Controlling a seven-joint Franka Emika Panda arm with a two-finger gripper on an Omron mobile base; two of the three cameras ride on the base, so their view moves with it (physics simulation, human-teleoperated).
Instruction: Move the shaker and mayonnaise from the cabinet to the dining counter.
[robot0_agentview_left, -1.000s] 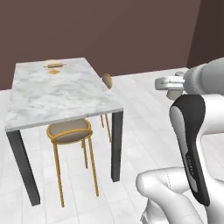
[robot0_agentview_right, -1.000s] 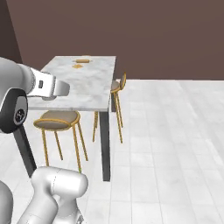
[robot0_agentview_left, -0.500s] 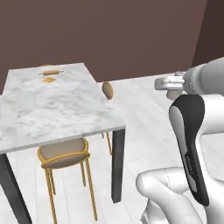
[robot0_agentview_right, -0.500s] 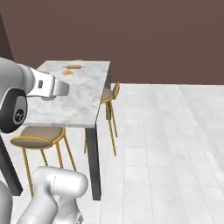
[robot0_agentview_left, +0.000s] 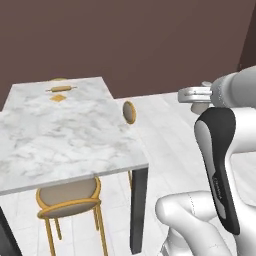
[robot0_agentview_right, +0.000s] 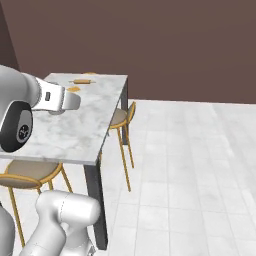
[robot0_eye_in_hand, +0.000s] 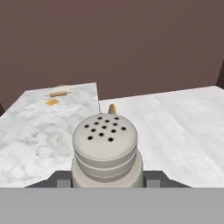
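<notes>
The hand (robot0_eye_in_hand: 107, 183) is closed on the shaker (robot0_eye_in_hand: 106, 151), whose perforated rounded cap faces the hand camera with a dark finger (robot0_eye_in_hand: 61, 178) showing on each side of its base. The shaker is carried in the air, off the near right of the tabletop (robot0_agentview_left: 65, 135), not resting on it. Against the frames from a second ago, the whole scene has shifted: the tabletop now looms larger and nearer in both base views, so the base has driven closer rather than the furniture moving. In the left base view its near right corner and dark leg (robot0_agentview_left: 138, 207) sit close beside the arm, and the near chair (robot0_agentview_left: 70, 200) is tucked under the edge. At the far end of the tabletop lie a small rolling pin (robot0_agentview_left: 61, 89) and an orange square piece (robot0_agentview_left: 58, 98), placed as before. A second chair (robot0_agentview_right: 121, 117) stands along the right side.
</notes>
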